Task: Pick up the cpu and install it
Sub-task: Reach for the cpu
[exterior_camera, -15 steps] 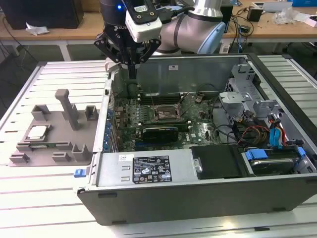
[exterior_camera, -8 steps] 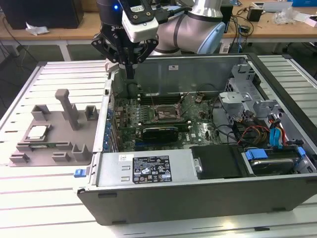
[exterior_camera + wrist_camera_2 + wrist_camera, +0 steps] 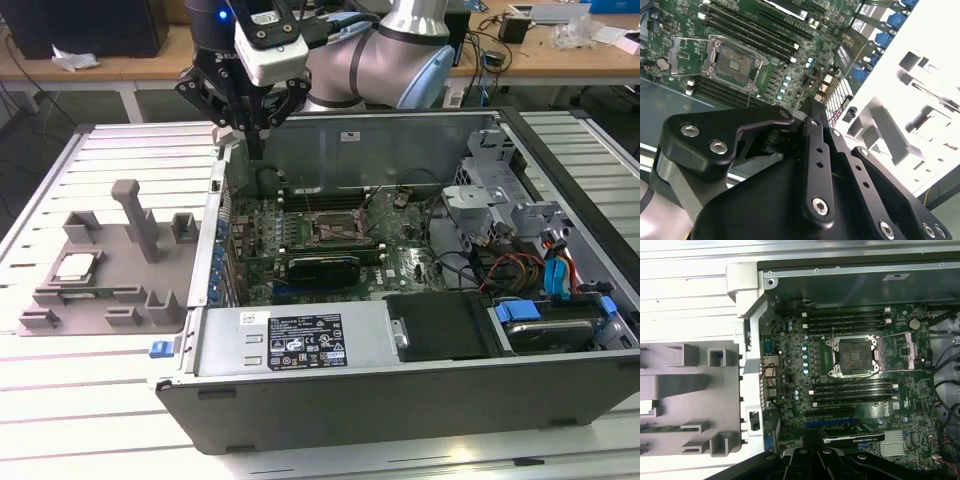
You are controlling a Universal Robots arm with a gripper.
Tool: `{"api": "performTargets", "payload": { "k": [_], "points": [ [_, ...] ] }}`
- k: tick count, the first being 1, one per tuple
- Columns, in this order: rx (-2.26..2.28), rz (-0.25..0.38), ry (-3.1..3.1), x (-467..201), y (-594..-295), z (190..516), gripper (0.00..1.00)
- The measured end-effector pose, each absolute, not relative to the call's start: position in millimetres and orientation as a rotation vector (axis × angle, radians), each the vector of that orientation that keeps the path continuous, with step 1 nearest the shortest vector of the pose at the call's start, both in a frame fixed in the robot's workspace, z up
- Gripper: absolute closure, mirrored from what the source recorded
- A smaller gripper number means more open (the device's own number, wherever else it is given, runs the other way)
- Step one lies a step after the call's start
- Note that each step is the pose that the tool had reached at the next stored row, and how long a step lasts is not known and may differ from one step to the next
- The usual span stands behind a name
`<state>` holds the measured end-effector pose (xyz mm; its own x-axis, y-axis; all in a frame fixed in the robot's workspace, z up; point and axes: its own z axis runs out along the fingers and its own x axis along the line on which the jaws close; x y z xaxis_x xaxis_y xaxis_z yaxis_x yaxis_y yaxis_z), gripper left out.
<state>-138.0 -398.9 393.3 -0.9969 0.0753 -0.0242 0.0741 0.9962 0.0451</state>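
Note:
The cpu (image 3: 75, 266), a small silvery square chip, lies flat in a recess of the grey plastic tray (image 3: 150, 300) at the exterior view's left, beside the open computer case (image 3: 400, 370). My black gripper (image 3: 256, 148) hangs above the left part of the motherboard, well above and to the right of the cpu. Its fingers (image 3: 815, 145) look pressed together with nothing between them. The socket (image 3: 335, 228) on the motherboard stands open and empty, its metal frame (image 3: 901, 351) flipped aside, as both wrist views (image 3: 735, 62) show.
An upright post (image 3: 135, 215) and several low blocks rise from the tray. Inside the case sit memory slots (image 3: 847, 317), a graphics card (image 3: 322, 265), a silvery power supply (image 3: 440, 325), a drive cage (image 3: 500, 200) and loose cables (image 3: 520, 265). The slatted white table (image 3: 60, 400) surrounds everything.

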Motion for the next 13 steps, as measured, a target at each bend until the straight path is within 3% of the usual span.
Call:
{"api": "performTargets", "payload": {
  "k": [13],
  "points": [
    [0.116,0.069,3.107,-167.2,-398.9,393.3,0.89]
  ]
}}
